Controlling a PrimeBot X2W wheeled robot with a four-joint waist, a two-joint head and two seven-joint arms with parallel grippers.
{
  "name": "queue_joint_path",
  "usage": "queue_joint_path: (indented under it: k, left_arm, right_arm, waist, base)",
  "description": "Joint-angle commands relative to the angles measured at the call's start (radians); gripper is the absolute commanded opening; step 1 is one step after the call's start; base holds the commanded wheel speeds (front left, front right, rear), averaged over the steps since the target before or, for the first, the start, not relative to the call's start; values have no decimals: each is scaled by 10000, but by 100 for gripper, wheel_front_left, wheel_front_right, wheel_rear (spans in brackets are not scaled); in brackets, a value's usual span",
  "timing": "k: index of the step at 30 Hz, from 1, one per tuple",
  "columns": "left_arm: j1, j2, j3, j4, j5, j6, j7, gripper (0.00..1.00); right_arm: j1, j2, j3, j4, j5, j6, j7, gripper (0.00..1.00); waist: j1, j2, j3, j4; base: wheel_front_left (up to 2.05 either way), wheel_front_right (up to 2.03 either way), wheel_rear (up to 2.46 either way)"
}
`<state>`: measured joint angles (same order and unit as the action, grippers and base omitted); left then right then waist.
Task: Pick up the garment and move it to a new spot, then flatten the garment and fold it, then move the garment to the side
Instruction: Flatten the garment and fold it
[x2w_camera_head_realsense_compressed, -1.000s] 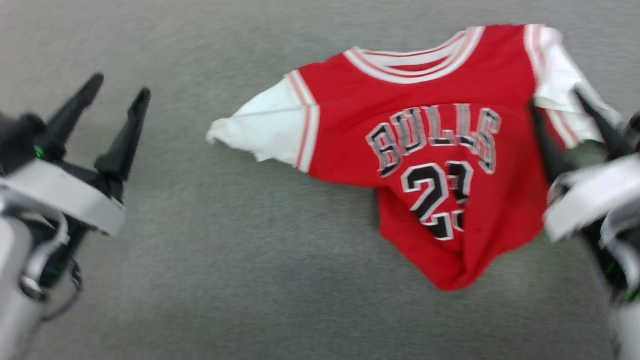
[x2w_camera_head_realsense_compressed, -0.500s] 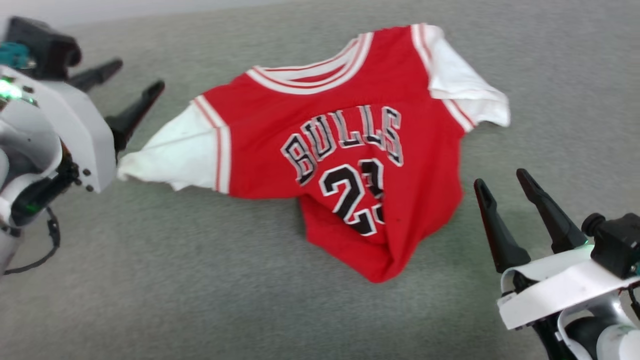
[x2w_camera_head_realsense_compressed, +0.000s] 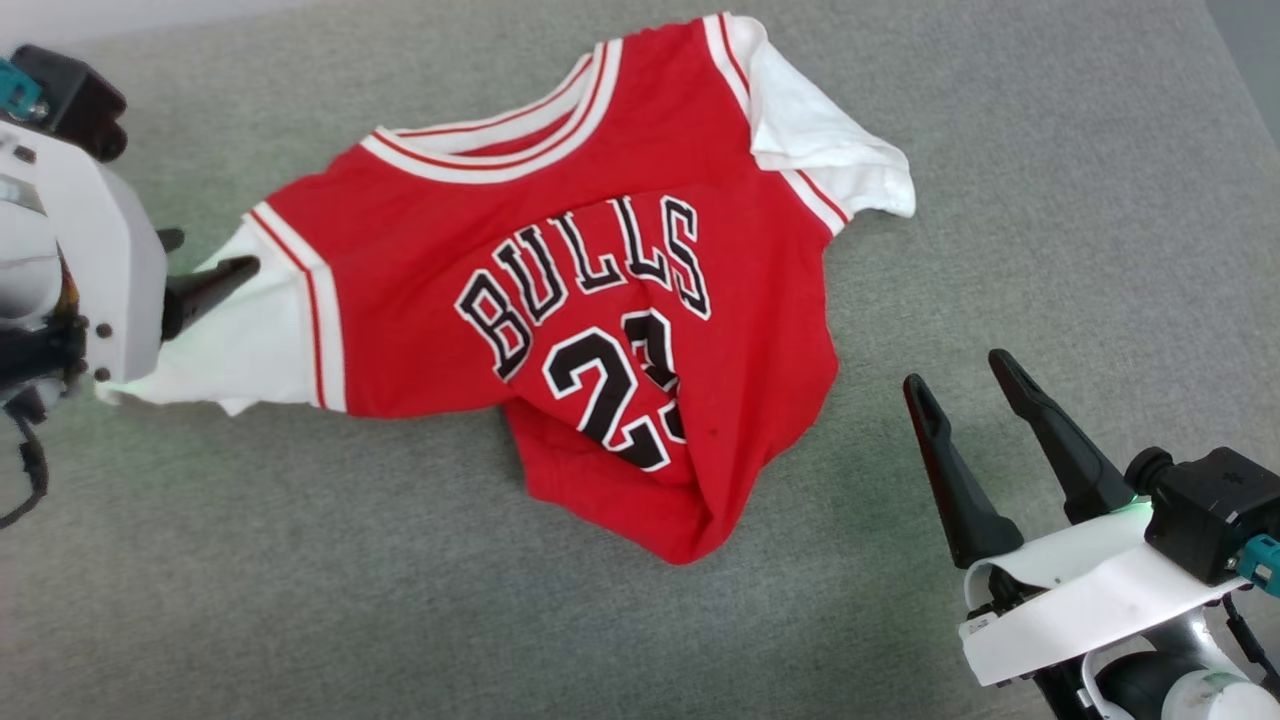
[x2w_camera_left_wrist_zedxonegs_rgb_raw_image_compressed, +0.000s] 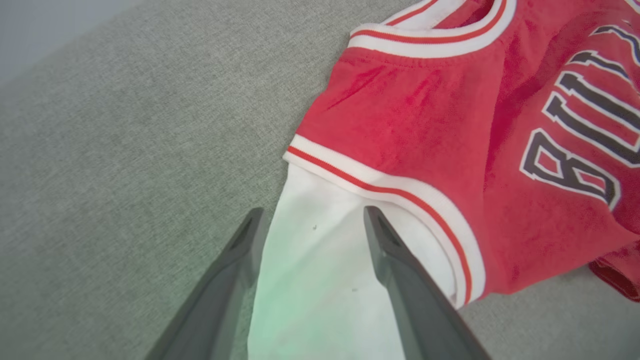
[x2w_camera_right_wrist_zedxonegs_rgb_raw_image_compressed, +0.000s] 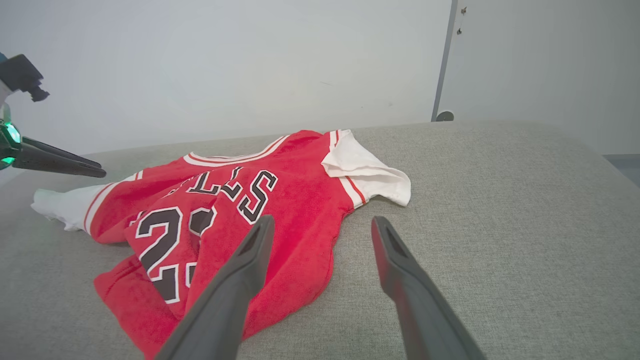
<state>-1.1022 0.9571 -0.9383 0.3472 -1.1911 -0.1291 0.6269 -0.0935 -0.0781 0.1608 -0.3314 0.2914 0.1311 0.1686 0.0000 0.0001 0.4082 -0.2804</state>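
garment (x2w_camera_head_realsense_compressed: 400, 300) lies print-up on grey upholstered surface (x2w_camera_head_realsense_compressed: 1050, 150). Not flat: hem (x2w_camera_head_realsense_compressed: 680, 530) bunched under the "23".

L gripper (x2w_camera_left_wrist_zedxonegs_rgb_raw_image_compressed: 314, 212) wide open, fingers (x2w_camera_left_wrist_zedxonegs_rgb_raw_image_compressed: 400, 280) either side of the white sleeve (x2w_camera_left_wrist_zedxonegs_rgb_raw_image_compressed: 320, 300), holding nothing. Can't tell if they touch cloth.

R gripper (x2w_camera_head_realsense_compressed: 956, 368) also wide open + empty, off the cloth, near garment's right edge.

Imo step = pre-grasp, for the move or for flattening, can't tell which.

Next: L goes down + closes on sleeve w/o snagging upholstery. R needs hem or other sleeve (x2w_camera_head_realsense_compressed: 830, 150) so the pull is even.
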Motion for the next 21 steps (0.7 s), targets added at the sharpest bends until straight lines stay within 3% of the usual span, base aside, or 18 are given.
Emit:
queue_joint_path:
  k: [1, 9, 17, 18, 19, 20, 21]
  left_arm:
    - [-118, 61, -95, 51, -87, -24, 6, 100]
    - [-527, 262, -1021, 614, -284, -25, -343, 100]
    - [-640, 332, -1777, 614, -1088, -26, 5, 100]
    - [-648, 306, -1853, 545, -1233, -28, 43, 76]
    - [-652, 288, -1925, 471, -1369, -31, 84, 29]
    - [-690, 295, -1997, 408, -1444, -31, 117, 0]
    - [-745, 315, -2056, 366, -1485, -33, 115, 0]
  right_arm:
    - [-15, 37, 25, -55, -46, -6, -4, 100]
    - [-128, 72, 260, -132, -140, -6, -30, 100]
    - [-120, 110, 281, -163, -208, -6, -50, 100]
    - [-137, 116, 268, -162, -201, -6, -44, 100]
    - [-168, 123, 251, -152, -188, -6, -30, 100]
    - [-219, 123, 249, -136, -171, -6, 23, 100]
    - [-301, 108, 242, -115, -136, -6, 82, 100]
  waist:
    - [0, -1, 151, -142]
    - [0, -1, 433, -345]
    - [0, -1, 563, -384]
    - [0, -1, 572, -378]
    - [0, -1, 578, -368]
    - [0, -1, 590, -357]
    - [0, -1, 609, -346]
  base:
    - [0, 0, 0]
    - [0, 0, 0]
    - [0, 0, 0]
    - [0, 0, 0]
    - [0, 0, 0]
    - [0, 0, 0]
    - [0, 0, 0]
